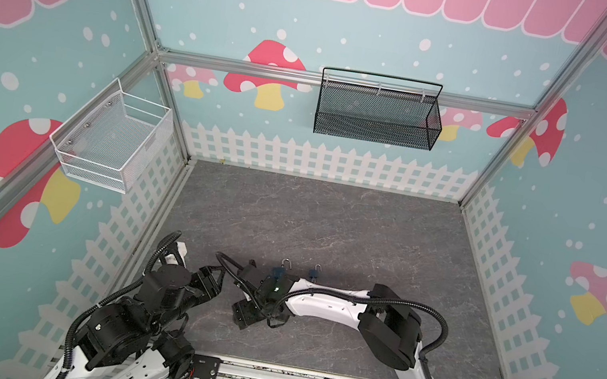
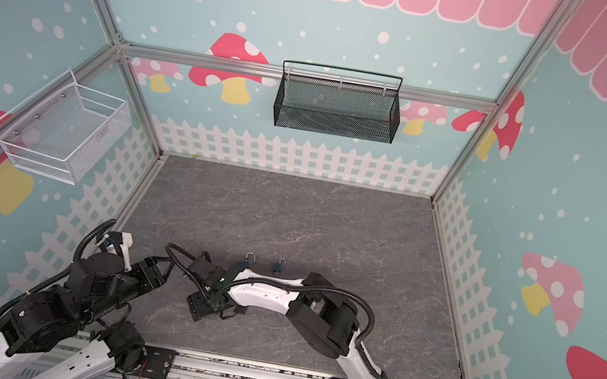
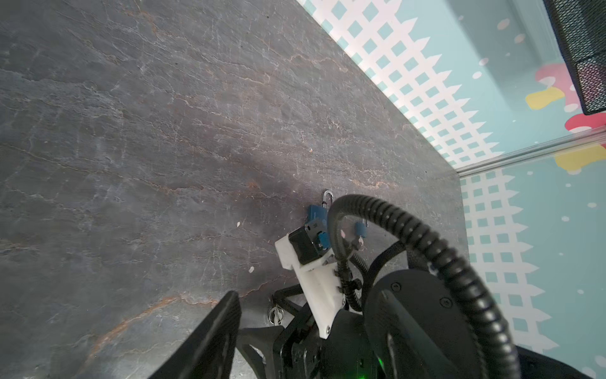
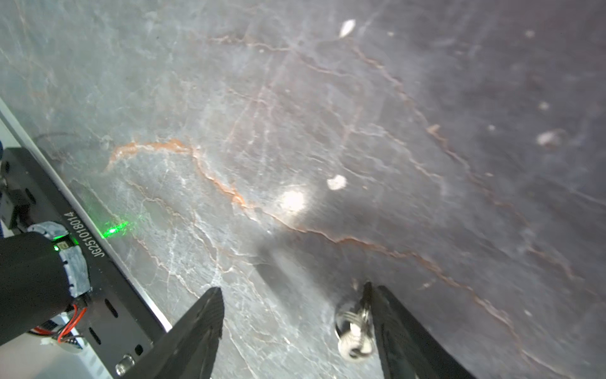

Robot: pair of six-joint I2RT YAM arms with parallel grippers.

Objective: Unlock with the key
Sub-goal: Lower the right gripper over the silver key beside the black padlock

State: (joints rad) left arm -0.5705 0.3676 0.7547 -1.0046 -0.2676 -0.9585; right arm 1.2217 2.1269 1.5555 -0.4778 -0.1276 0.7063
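Overhead, in both top views, a larger blue padlock [image 1: 279,271] and a smaller blue padlock [image 1: 314,273] lie near each other on the table [image 1: 329,224], just beyond the right arm [image 1: 324,304], which reaches across toward the left arm [image 1: 167,284]. Next, the left wrist view shows both of the left fingers [image 3: 213,331], spread apart, and a silver key ring [image 3: 277,313] on the table between the right fingers [image 3: 257,339]. Lastly, the right wrist view shows those right fingers spread apart and grasping nothing, the blurred key ring lying between them, right against one finger.
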